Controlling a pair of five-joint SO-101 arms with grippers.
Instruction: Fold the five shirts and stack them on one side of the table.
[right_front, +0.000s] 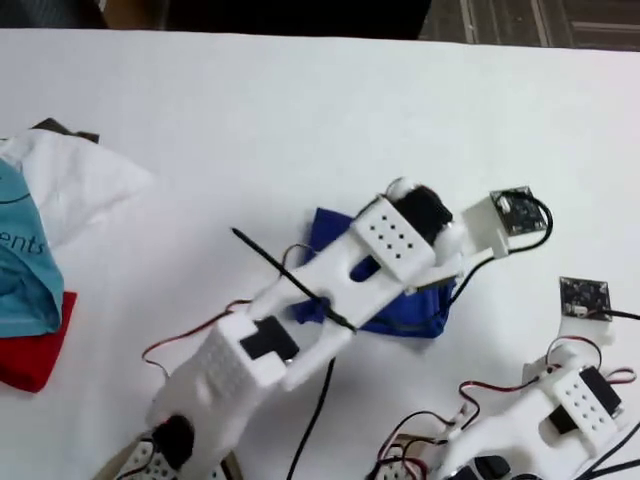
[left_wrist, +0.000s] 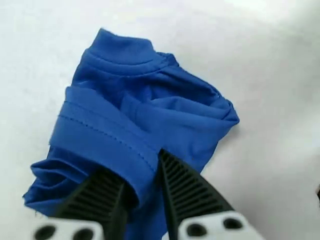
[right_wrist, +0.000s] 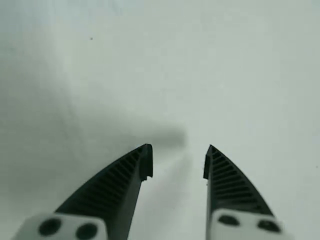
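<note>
Left wrist view: the blue shirt (left_wrist: 150, 100) is pinched between the left gripper (left_wrist: 136, 167) fingers mid-fold; laying it across is probably required next.

Soft matt knit cloth, ribbed at the collar and double-stitched along the hems, in the crumpled blue cloth shirt (left_wrist: 150, 110). Matt black plastic with fine moulded ridges on the inner faces, set on white plastic bases, in the left gripper (left_wrist: 137, 165) and the right gripper (right_wrist: 178, 150). Smooth matt white plastic shells on the jointed white arm (right_front: 230, 375). Smooth, matt finish on the flat white table (right_front: 300, 120). Matt cloth in the rumpled white shirt (right_front: 85, 180), the teal shirt (right_front: 25, 280) and the red shirt (right_front: 35, 355).
</note>
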